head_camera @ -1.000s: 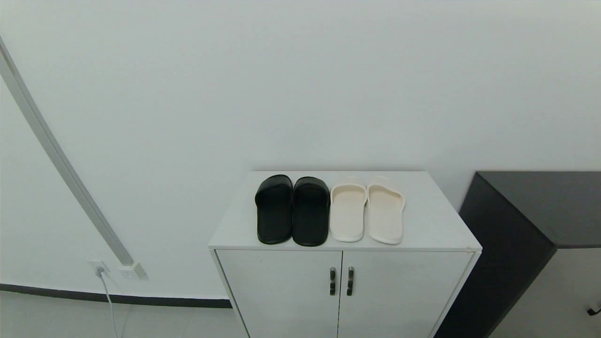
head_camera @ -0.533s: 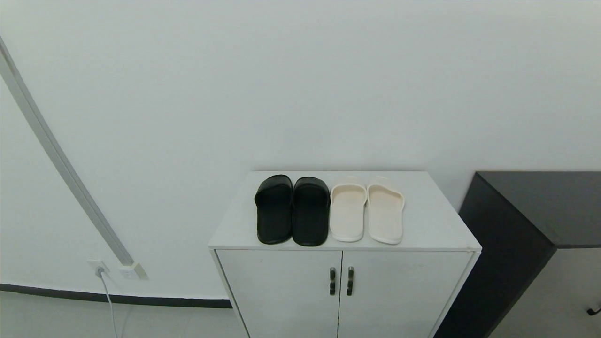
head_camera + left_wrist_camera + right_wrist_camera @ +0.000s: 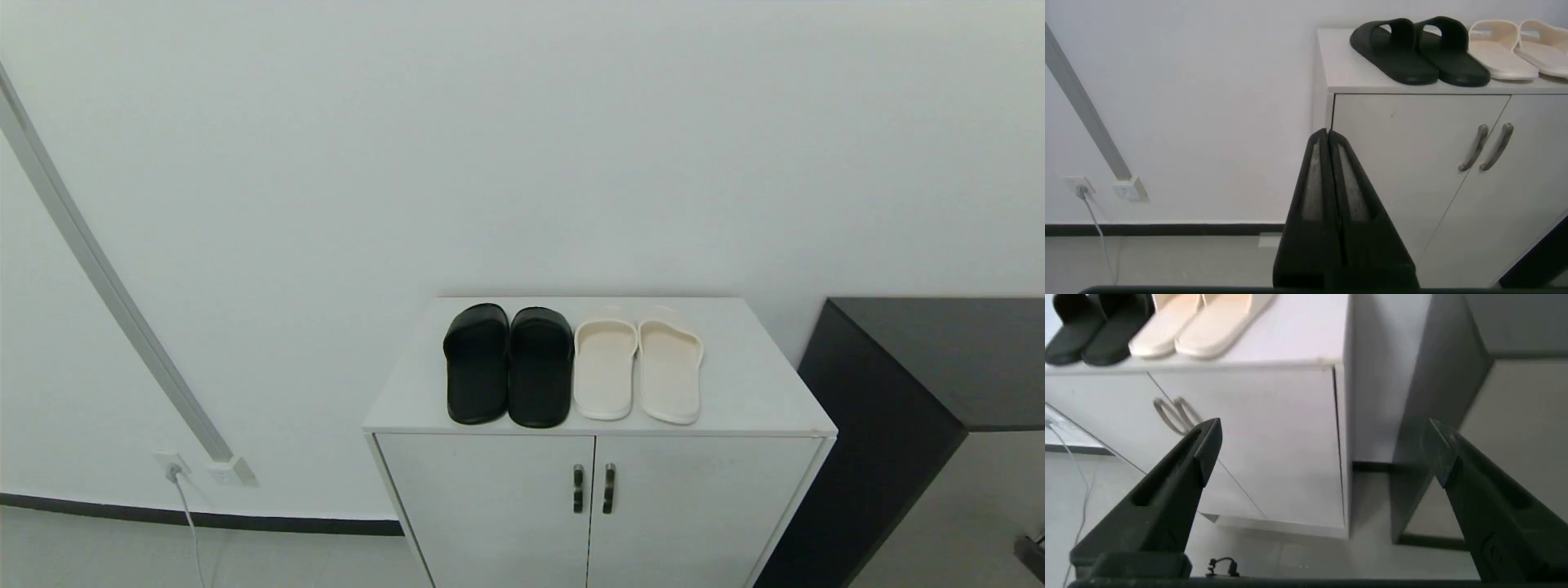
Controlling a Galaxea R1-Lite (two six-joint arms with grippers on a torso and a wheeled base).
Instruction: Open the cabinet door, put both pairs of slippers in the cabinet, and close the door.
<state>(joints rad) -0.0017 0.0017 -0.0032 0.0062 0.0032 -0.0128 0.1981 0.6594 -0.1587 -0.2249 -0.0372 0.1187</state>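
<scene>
Jaws: left gripper (image 3: 1328, 139) is clenched, fingers pressed flat together with nothing between them; right gripper (image 3: 1321, 447) is spread wide and empty.
Arms: both hang low in front of the cabinet (image 3: 751, 400), well short of it, the left one off its left corner and the right one off its right corner.
Slippers: black slippers (image 3: 508, 367) sit on the cabinet top to the robot's left and cream slippers (image 3: 637, 369) just beside them on the right. All four lie in one neat row, heels close to the front edge.
Doors: both doors (image 3: 490, 506) are shut. The two dark bar handles (image 3: 593, 488) stand upright, just beside each other at the centre seam.
Progress: right at the start by the look of it, with no door opened and no slipper lifted.
Next move: one gripper needs to get around a single handle and pull.
Risk one: those handles are so close together that a wide-spread gripper could catch both, or slip into the gap and grab nothing.
Risk two: the left gripper can't take a handle while clenched, so it would only bump the door.
Risk three: a sharp tug could jolt the cabinet, and heels that near the edge might slide off.
Risk four: the dark unit (image 3: 890, 425) stands just to the cabinet's right, so a right door swung wide may knock it.
Risk five: the pairs sit almost touching, so a sloppy grasp on one could drag its neighbour.
</scene>
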